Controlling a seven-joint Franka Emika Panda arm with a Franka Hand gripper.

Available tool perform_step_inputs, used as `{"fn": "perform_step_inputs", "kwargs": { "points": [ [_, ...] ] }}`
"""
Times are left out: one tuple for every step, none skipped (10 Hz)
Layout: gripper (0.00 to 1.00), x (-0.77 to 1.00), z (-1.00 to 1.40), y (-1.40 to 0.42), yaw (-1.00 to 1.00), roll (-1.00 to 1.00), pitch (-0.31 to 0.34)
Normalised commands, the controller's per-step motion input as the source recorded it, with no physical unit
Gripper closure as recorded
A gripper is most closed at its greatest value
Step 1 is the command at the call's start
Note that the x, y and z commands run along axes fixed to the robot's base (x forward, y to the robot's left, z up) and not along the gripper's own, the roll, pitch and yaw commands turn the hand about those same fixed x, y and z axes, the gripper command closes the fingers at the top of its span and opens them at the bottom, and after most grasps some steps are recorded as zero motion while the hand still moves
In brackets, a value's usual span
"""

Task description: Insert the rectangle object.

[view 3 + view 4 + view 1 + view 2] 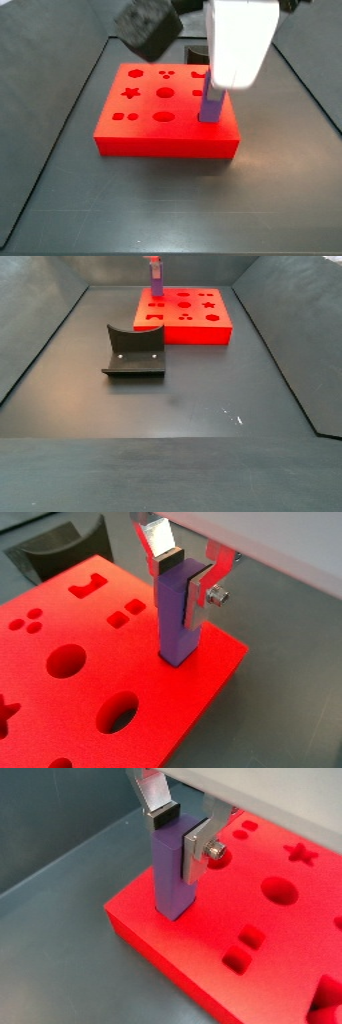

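Note:
The purple rectangle object [178, 627] stands upright on the red block [80, 692], its lower end set into the block's top near a corner. It shows in both wrist views [171, 878] and both side views [211, 105] [156, 281]. My gripper [183, 584] [179, 833] is above the block, shut on the bar's upper part. One silver finger [201, 592] lies flat against the bar's side, and the other pad [166, 557] is at its top edge. How deep the bar sits is hidden.
The red block [154, 140] [201, 321] has several other shaped holes: round, square, star. A dark grey curved holder [134, 351] stands on the floor in front of the block and also shows in a wrist view [60, 552]. Sloped bin walls [40, 356] surround the floor.

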Motion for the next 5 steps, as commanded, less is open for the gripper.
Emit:
{"fn": "perform_step_inputs", "kwargs": {
  "points": [
    [1.00, 0.06, -0.33, 0.00, 0.00, 0.16, 0.036],
    [1.00, 0.00, -0.34, 0.00, 0.00, 0.12, 0.006],
    [1.00, 0.00, -0.39, 0.00, 0.00, 0.15, 0.000],
    [1.00, -0.07, -0.46, 0.00, 0.00, 0.17, 0.000],
    [1.00, -0.07, -0.49, -0.01, 0.00, 0.14, 0.000]
  ]
}}
